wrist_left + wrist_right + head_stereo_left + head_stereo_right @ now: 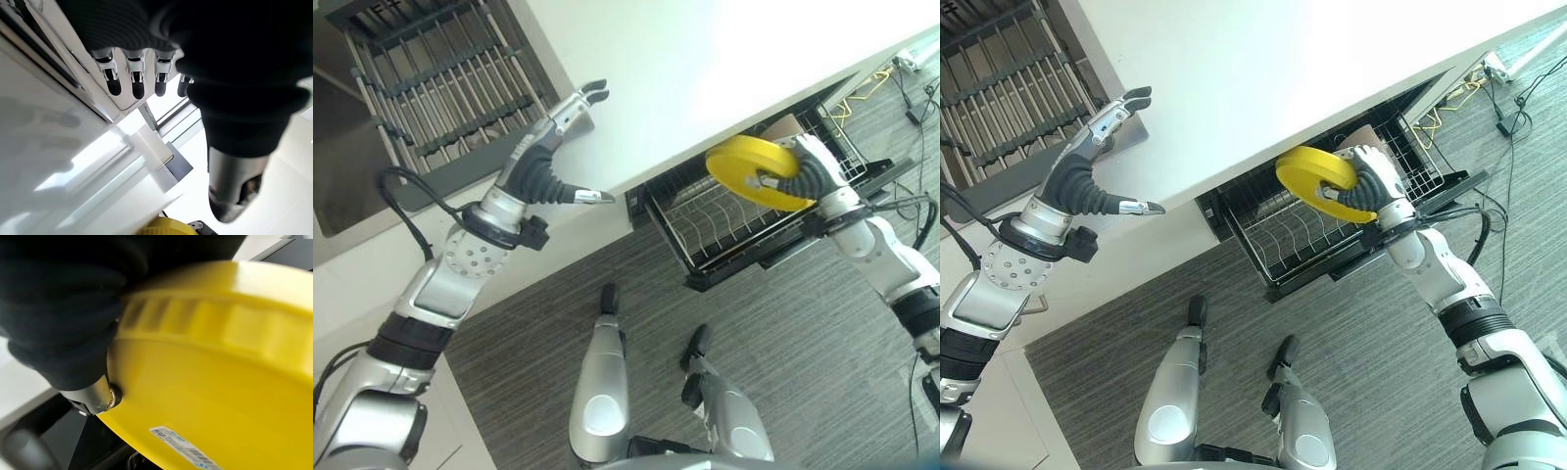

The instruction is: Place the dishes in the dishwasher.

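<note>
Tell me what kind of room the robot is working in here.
Most likely a kitchen: a white counter carries a metal drying rack, and a pulled-out dishwasher rack sits below it. The right hand holds a yellow plate over that rack.

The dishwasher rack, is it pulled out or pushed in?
Pulled out. The rack juts from under the counter over the floor, its wires exposed, with the right hand holding a yellow plate above it.
</note>
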Robot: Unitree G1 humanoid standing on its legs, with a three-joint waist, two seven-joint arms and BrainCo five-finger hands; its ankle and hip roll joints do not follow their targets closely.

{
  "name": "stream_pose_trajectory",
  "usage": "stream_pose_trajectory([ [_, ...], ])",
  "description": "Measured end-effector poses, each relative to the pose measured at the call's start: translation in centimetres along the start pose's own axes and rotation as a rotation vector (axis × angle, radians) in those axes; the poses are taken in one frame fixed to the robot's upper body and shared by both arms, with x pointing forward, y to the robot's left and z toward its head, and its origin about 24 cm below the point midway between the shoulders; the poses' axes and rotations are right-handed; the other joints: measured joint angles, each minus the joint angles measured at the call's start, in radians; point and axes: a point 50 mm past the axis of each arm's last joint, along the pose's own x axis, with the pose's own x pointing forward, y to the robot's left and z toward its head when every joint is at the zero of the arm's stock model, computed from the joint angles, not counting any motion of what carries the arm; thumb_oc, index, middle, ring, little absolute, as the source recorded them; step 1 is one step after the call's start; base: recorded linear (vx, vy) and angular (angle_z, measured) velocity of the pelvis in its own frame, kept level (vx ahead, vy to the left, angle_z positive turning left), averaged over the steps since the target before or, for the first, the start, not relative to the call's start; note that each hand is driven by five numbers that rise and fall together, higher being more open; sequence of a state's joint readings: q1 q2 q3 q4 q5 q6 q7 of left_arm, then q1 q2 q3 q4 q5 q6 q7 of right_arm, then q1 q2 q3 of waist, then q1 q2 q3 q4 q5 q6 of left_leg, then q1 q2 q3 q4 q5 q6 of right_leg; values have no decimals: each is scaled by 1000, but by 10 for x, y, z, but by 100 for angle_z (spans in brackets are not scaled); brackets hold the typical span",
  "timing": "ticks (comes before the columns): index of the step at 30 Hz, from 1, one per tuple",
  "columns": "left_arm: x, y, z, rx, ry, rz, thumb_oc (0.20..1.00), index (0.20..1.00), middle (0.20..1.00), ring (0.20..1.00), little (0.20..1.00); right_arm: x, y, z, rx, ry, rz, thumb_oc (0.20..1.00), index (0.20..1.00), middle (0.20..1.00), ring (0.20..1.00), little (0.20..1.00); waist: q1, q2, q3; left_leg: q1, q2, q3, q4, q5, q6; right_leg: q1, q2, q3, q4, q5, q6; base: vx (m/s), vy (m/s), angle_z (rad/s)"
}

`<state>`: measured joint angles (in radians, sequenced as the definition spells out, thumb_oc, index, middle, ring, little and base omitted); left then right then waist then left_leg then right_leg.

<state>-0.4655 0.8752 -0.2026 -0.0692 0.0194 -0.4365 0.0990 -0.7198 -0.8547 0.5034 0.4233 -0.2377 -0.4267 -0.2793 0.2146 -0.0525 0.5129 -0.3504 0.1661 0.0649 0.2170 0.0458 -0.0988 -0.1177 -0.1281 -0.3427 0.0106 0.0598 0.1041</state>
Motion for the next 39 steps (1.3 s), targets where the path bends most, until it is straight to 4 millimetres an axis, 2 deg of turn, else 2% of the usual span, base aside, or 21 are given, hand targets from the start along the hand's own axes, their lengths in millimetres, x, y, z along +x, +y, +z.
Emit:
stream_pose_trajectory([
  [3,3,2,3,7,-20,9,1000,1000,1000,1000,1000,3,3,3,-37,-27,38,200,200,200,200,200,10,0,0,-15,-4,-2,8,0,1,-29,-10,1,39,-15,2,-92,14,2],
  [7,12,2,9,16,-68,-5,1000,1000,1000,1000,1000,18,5,12,-162,-109,130,200,200,200,200,200,12,0,0,-46,-15,-3,24,3,5,-82,-34,3,112,-41,7,-80,22,4],
  [9,14,5,8,41,-64,-9,1000,1000,1000,1000,1000,24,11,22,-228,-191,207,200,200,200,200,200,16,-2,1,-50,-25,-8,31,3,5,-106,-53,3,172,-70,10,-109,24,11],
  [11,16,10,8,60,-70,6,1000,1000,1000,1000,1000,30,8,23,-302,-223,252,200,200,200,200,200,24,-2,2,-78,-31,-6,55,0,8,-153,-72,4,244,-101,10,-115,50,8],
  [17,33,14,21,67,-158,45,1000,1000,1000,1000,1000,36,1,3,-387,-127,257,200,200,200,200,200,37,-3,10,-189,-55,-12,188,-34,41,-298,-130,29,469,-181,7,-84,74,7],
  [19,34,10,20,62,-163,38,1000,1000,1000,1000,1000,40,0,-1,-372,-85,209,200,200,200,200,200,26,-2,11,-224,-66,-15,240,-60,44,-337,-155,37,528,-212,-1,-77,115,5],
  [21,36,14,22,66,-174,67,1000,1000,1000,1000,1000,41,-5,-6,-351,-48,146,200,200,200,200,200,25,0,11,-255,-76,-11,274,-66,53,-376,-166,59,564,-216,-2,-72,152,1],
  [23,38,16,25,65,-191,88,1000,1000,1000,1000,1000,43,-7,-12,-346,-4,104,200,200,200,200,200,13,11,17,-289,-89,-7,340,-97,71,-409,-195,73,632,-238,7,67,109,-1],
  [24,40,17,28,64,-207,100,1000,1000,1000,1000,1000,42,-8,-13,-350,6,87,200,200,200,200,200,8,16,18,-318,-97,-3,402,-133,85,-441,-211,98,678,-261,26,90,126,-5],
  [26,40,17,29,58,-213,108,1000,1000,1000,1000,1000,41,-11,-17,-357,25,61,200,200,200,200,200,-2,29,20,-343,-103,2,469,-167,99,-468,-222,126,730,-279,37,15,117,-6],
  [31,39,17,35,52,-240,126,1000,1000,1000,1000,1000,39,-22,-23,-372,63,-15,200,200,200,200,200,-17,70,24,-385,-117,6,526,-189,119,-504,-244,145,780,-291,48,4,104,2],
  [34,32,19,30,44,-211,172,1000,1000,1000,1000,1000,36,-26,-27,-392,99,-63,200,200,200,200,200,-22,98,24,-396,-119,25,565,-209,126,-530,-249,177,818,-298,45,-7,114,-11],
  [39,32,22,26,49,-196,208,1000,1000,1000,1000,1000,35,-35,-31,-494,124,-95,200,200,200,200,200,-27,107,24,-420,-119,25,647,-249,122,-572,-268,204,928,-357,38,42,82,2],
])
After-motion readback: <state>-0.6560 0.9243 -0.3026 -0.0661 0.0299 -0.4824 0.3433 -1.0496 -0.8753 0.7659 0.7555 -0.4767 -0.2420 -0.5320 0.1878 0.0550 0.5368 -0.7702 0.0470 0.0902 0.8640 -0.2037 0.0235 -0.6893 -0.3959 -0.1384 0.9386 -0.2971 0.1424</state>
